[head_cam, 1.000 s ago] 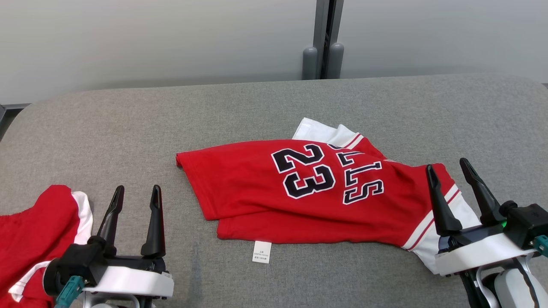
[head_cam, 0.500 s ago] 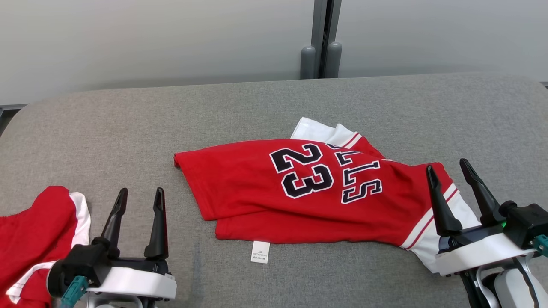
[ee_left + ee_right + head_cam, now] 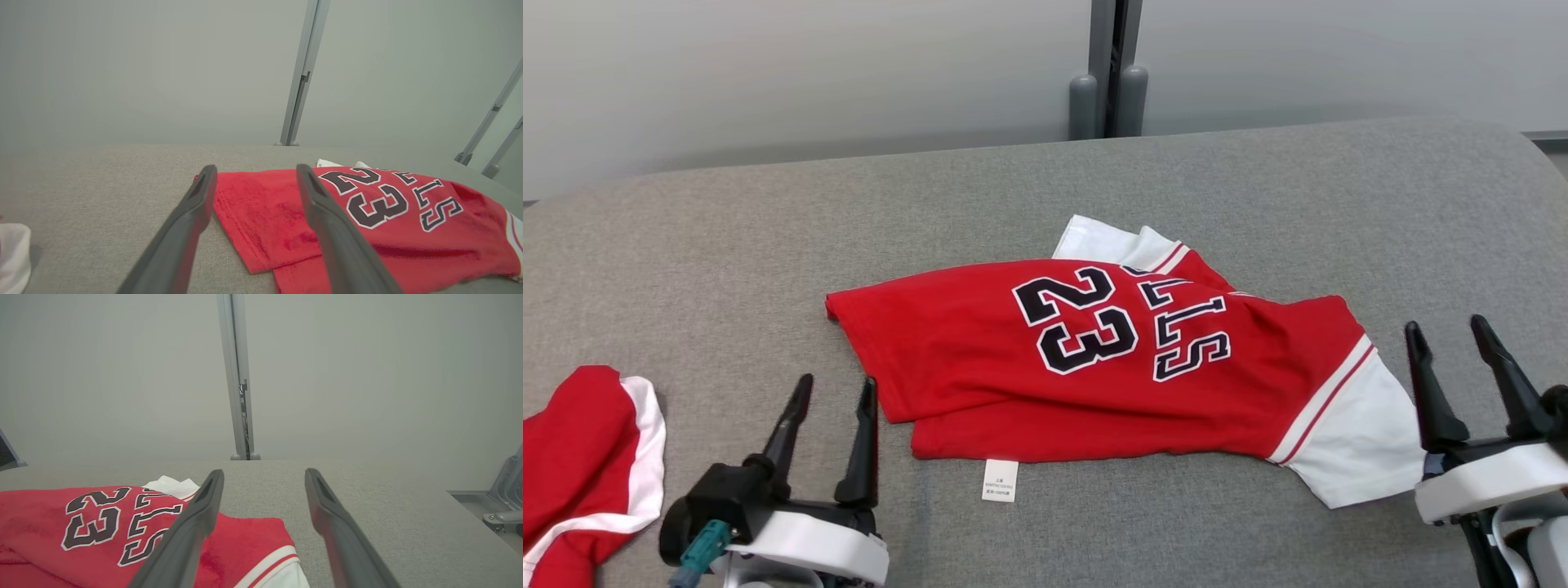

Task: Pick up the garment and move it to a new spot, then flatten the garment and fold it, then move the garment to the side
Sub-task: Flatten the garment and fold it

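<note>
- Red folded jersey (image 3: 1094,359) lies mid-frame on grey cushion (image 3: 768,245).
- Left gripper (image 3: 837,392), lower left, gapes wide, empty.
- Right gripper (image 3: 1448,336), lower right, likewise.

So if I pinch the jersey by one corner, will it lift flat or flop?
Likely flop: the jersey lies in soft folds, so its layers should sag apart. Probably light: thin cloth. Pushed, it may bunch on the textured cushion.

Centre: folded red jersey (image 3: 1094,359) numbered 23 on grey padded surface (image 3: 727,245). Lower left: left gripper (image 3: 837,381), fingers spread, empty, near second red garment (image 3: 580,457). Lower right: right gripper (image 3: 1445,325), likewise spread, just beside the jersey's white sleeve.
</note>
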